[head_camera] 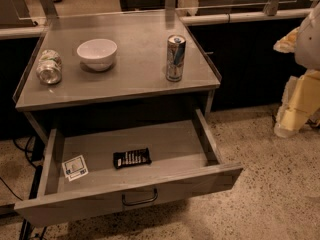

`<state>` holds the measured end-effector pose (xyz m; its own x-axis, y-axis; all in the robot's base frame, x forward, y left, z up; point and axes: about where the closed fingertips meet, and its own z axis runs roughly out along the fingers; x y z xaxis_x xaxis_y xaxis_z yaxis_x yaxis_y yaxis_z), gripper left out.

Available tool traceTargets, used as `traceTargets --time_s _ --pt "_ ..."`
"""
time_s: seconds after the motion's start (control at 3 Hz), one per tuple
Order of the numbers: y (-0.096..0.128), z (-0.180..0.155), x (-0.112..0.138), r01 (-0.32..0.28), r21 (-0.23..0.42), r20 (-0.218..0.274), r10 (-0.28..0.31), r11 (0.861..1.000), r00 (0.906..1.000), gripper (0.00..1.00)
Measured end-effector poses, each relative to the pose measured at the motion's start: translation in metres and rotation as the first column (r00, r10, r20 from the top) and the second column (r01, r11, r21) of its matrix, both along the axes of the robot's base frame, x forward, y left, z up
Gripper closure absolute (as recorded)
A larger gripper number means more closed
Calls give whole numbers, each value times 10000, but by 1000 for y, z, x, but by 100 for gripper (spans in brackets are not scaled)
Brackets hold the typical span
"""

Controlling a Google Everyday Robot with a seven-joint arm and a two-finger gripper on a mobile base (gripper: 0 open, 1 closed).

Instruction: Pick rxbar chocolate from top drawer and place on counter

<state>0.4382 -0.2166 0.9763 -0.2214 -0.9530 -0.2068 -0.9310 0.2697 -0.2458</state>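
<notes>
The rxbar chocolate, a flat black bar with white lettering, lies on the floor of the top drawer, near its middle front. The drawer is pulled fully open below the counter, and its dark wire handle faces me. My gripper hangs at the far right of the view, on the white and cream arm. It is well to the right of the drawer and above the floor, away from the bar, and nothing shows in its grasp.
A small white card with blue print lies in the drawer's left front corner. On the counter stand a white bowl and a tall can, with a silver can on its side at the left. A glass railing runs behind.
</notes>
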Motion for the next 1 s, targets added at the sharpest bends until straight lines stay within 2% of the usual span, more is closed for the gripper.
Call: traceTargets --time_s 0.33,0.67,1.0 --pt "0 0 0 0 0 0 0 10000 10000 0" --pt "9 0 6 -161 122 47 160 9998 9999 0" --pt "31 -6 21 -488 -47 63 488 9988 9988 0"
